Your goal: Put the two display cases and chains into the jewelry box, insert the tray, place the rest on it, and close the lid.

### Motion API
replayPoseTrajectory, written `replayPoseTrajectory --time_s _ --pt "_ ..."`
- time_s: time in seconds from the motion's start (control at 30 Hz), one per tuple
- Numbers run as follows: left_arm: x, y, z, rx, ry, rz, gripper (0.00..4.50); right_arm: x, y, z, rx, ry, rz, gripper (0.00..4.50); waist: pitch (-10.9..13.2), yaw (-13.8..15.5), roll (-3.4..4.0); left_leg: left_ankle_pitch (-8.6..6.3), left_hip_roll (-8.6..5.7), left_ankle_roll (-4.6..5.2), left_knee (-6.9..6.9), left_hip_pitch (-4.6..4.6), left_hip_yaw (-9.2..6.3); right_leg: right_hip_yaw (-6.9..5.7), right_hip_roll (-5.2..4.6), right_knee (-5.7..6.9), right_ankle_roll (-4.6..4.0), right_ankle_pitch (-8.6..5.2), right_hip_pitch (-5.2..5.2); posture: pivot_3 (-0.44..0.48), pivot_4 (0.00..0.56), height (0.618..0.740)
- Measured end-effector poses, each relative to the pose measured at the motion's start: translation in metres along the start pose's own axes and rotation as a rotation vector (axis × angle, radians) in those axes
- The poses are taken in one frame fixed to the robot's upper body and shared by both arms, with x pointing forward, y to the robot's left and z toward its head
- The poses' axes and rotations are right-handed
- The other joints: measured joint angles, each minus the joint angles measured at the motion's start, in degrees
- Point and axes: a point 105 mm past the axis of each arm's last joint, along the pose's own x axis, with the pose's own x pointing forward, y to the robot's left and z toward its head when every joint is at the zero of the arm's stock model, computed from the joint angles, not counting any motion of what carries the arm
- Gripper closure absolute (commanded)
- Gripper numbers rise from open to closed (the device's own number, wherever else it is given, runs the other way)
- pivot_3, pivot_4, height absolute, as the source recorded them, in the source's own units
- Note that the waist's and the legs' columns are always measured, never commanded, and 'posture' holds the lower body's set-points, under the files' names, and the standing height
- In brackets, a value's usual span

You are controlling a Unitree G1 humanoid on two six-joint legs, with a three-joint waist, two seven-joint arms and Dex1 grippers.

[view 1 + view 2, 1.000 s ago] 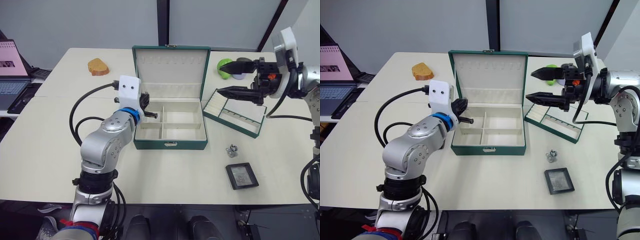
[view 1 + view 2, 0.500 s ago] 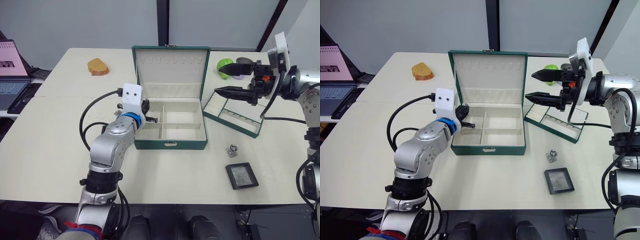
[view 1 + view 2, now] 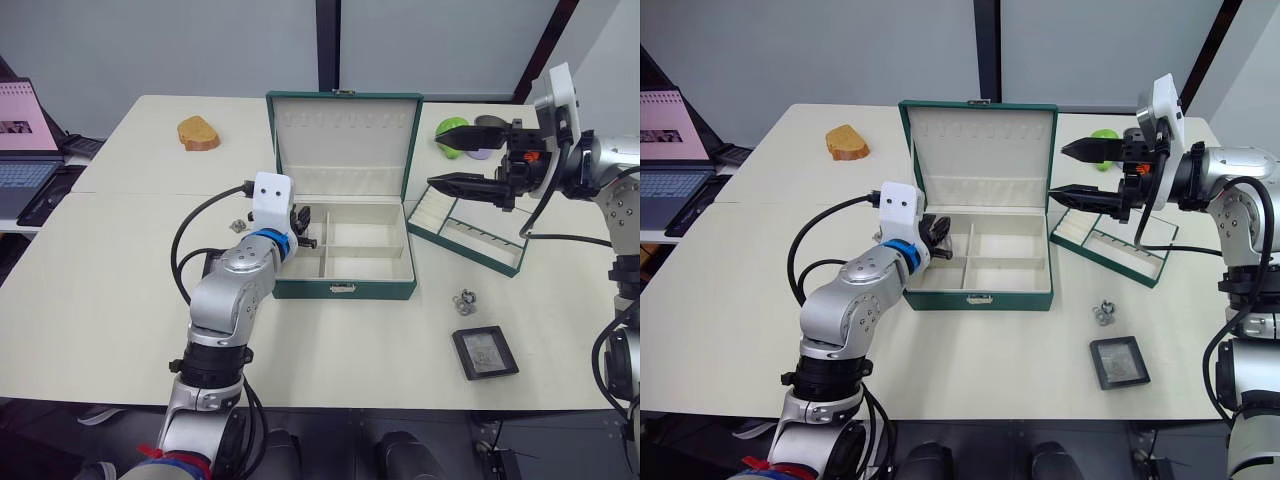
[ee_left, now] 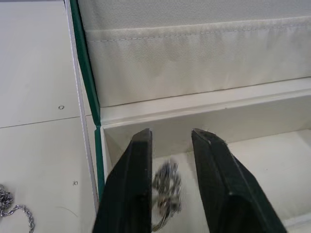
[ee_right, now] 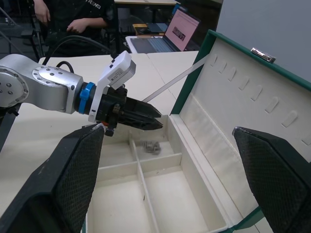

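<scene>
Pale tabletop from the head camera: jewelry box point(image 3: 345, 240) lid-up, right gripper point(image 3: 447, 158) spread wide beside it over the tray point(image 3: 470, 232), while the left wrist view shows the left gripper point(image 4: 170, 141) parted over a chain point(image 4: 165, 187) dropped inside, so the second chain point(image 4: 10, 206) outside looks next.

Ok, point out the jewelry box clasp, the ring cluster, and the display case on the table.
jewelry box clasp point(image 3: 342, 288), left eye view, on the small metal fitting at the front wall's middle.
ring cluster point(image 3: 464, 299), left eye view, on the silvery loops.
display case point(image 3: 485, 352), left eye view, on its clear window.
</scene>
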Motion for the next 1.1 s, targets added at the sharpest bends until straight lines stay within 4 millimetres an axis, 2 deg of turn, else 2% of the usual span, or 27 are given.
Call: replayPoseTrajectory --time_s 0.2,0.23,0.57,0.73,0.93,1.03,1.1 --pt "0.001 -0.003 0.000 -0.004 -0.007 -0.018 0.22 0.000 0.000 0.000 0.003 0.002 0.001 0.00 0.0 0.0 0.00 0.00 0.00 0.00 0.00 0.00 0.00 0.00 0.00 0.00 0.00 0.00 0.00 0.000 0.150 0.740" --pt "0.001 -0.004 0.001 -0.004 -0.010 -0.024 0.02 0.000 0.001 -0.001 0.004 0.003 0.001 0.00 0.0 0.0 0.00 0.00 0.00 0.00 0.00 0.00 0.00 0.00 0.00 0.00 0.00 0.00 0.00 0.000 0.150 0.740" --pt "0.001 -0.017 0.002 -0.025 -0.020 -0.114 0.02 0.000 0.003 -0.005 0.014 0.011 0.002 0.00 0.0 0.0 0.00 0.00 0.00 0.00 0.00 0.00 0.00 0.00 0.00 0.01 0.00 0.00 0.00 0.000 0.150 0.740" --pt "-0.004 -0.026 0.009 -0.051 -0.051 -0.184 0.02 0.000 0.003 -0.003 0.005 0.008 0.001 0.00 0.0 0.0 0.00 0.00 0.00 0.00 0.00 -0.01 0.00 -0.01 0.00 0.00 0.00 0.00 0.00 0.000 0.150 0.740" --pt "-0.039 -0.035 0.044 -0.018 -0.187 -0.414 0.02 -0.020 0.001 -0.004 0.032 -0.009 -0.051 0.00 0.0 0.0 0.00 0.00 0.02 0.00 -0.02 -0.01 -0.01 -0.03 0.01 0.00 0.00 0.00 0.01 0.000 0.150 0.740" --pt "-0.058 -0.021 0.044 0.016 -0.180 -0.481 0.02 -0.028 0.004 -0.010 0.059 -0.009 -0.073 0.00 0.0 -0.2 0.01 0.00 0.03 0.00 -0.05 0.01 -0.01 -0.01 0.01 0.02 0.00 0.00 0.01 0.000 0.150 0.740" --pt "-0.072 0.000 0.041 0.026 -0.156 -0.494 0.02 -0.041 0.005 -0.017 0.084 0.005 -0.111 0.00 0.0 -0.2 0.01 0.00 0.05 0.00 -0.04 0.01 -0.01 -0.02 0.02 0.01 0.00 0.00 -0.01 0.000 0.150 0.740"
